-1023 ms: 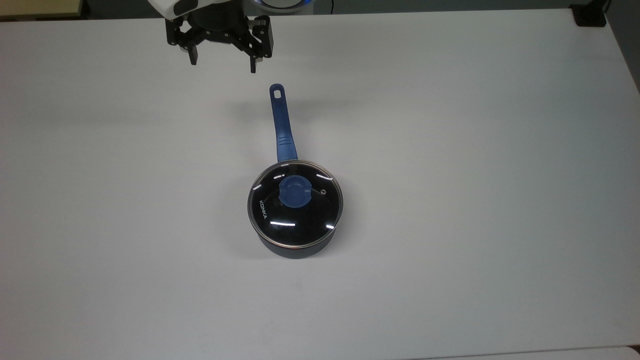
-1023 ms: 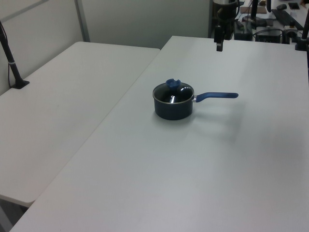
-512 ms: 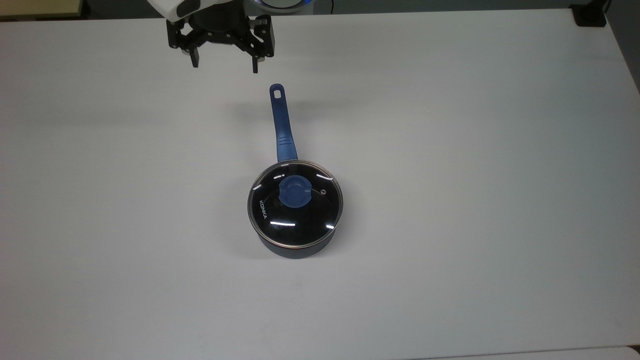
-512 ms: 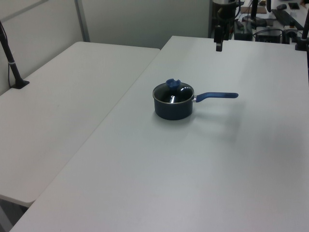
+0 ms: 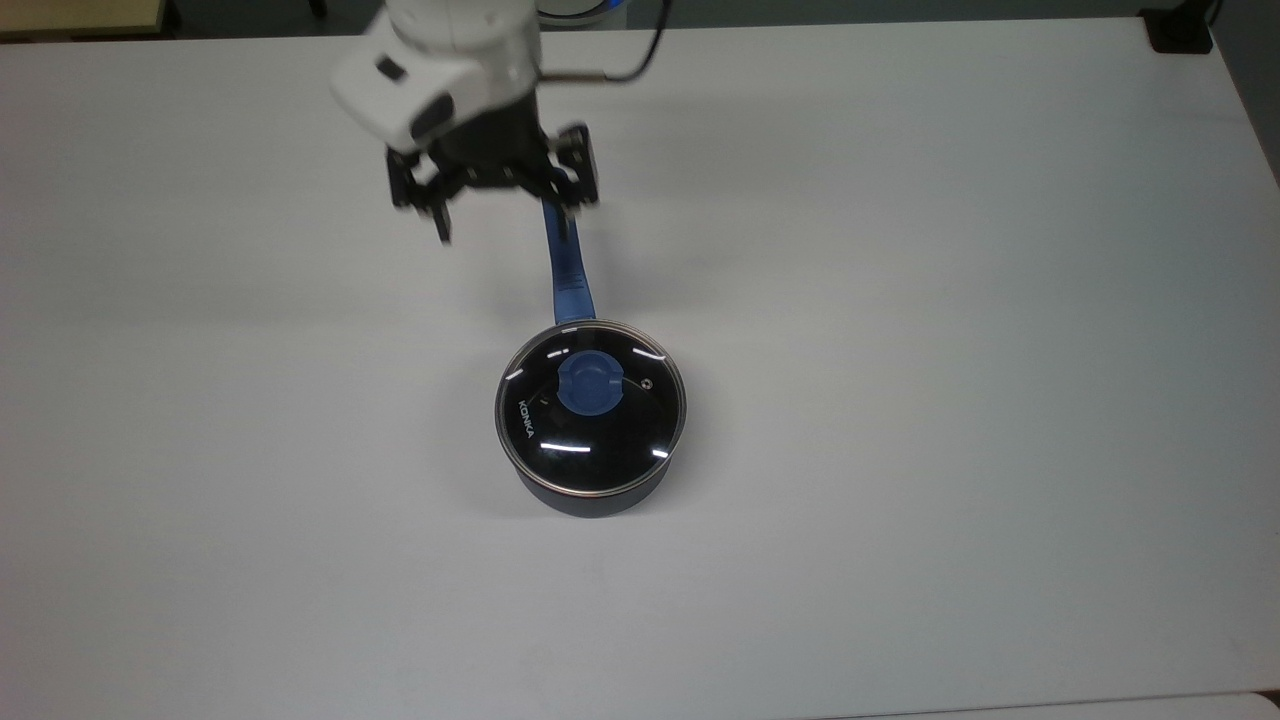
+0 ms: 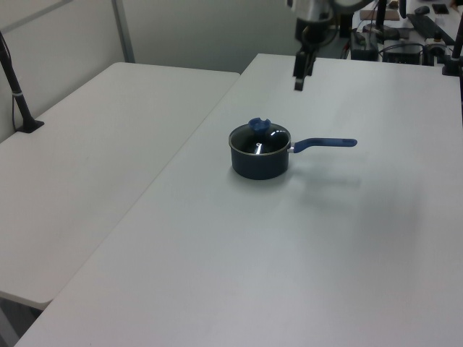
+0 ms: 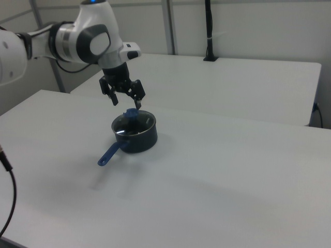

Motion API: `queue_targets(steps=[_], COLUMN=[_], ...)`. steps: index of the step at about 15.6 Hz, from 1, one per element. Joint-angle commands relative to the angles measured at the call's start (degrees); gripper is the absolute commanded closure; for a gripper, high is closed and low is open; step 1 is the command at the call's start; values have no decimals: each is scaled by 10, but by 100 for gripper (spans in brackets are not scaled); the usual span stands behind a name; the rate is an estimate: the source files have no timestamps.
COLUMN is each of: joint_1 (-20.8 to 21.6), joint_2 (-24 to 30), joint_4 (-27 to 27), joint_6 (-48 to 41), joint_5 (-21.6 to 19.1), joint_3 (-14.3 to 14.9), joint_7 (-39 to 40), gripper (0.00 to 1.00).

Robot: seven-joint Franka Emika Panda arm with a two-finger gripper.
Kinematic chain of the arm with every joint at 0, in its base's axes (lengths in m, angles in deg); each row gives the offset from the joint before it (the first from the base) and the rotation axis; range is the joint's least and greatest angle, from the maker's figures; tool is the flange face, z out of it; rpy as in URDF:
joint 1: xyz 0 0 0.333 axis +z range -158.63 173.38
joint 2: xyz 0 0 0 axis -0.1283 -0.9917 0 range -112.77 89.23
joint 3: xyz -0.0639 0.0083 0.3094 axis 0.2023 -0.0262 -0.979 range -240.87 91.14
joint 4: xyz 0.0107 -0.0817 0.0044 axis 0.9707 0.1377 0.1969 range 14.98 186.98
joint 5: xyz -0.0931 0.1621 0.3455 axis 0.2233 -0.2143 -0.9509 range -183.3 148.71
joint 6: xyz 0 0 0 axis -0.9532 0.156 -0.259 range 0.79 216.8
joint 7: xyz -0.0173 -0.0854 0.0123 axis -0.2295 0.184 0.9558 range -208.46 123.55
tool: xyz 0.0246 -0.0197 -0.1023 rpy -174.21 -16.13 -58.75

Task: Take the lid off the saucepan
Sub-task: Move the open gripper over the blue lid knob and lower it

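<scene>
Saucepan (image 5: 600,490), lid (image 5: 590,408) seated, centre of frame on desk (image 5: 950,300). Pincer (image 5: 505,222) upper left, fingers spread, holding nothing.

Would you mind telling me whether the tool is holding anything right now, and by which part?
Nothing is held: the tool hangs open above the table, and the lid sits on the saucepan.
</scene>
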State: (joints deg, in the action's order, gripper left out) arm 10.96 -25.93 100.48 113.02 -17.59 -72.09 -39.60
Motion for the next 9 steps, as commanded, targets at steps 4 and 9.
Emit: queue_targets(steps=[4,9], joint_1=[48,68], joint_2=[-113,-141], joint_4=[-71,-71], joint_6=[114,138], joint_5=[-29,-24], joint_3=[4,4], joint_7=[-89,-105], gripper=[0,0])
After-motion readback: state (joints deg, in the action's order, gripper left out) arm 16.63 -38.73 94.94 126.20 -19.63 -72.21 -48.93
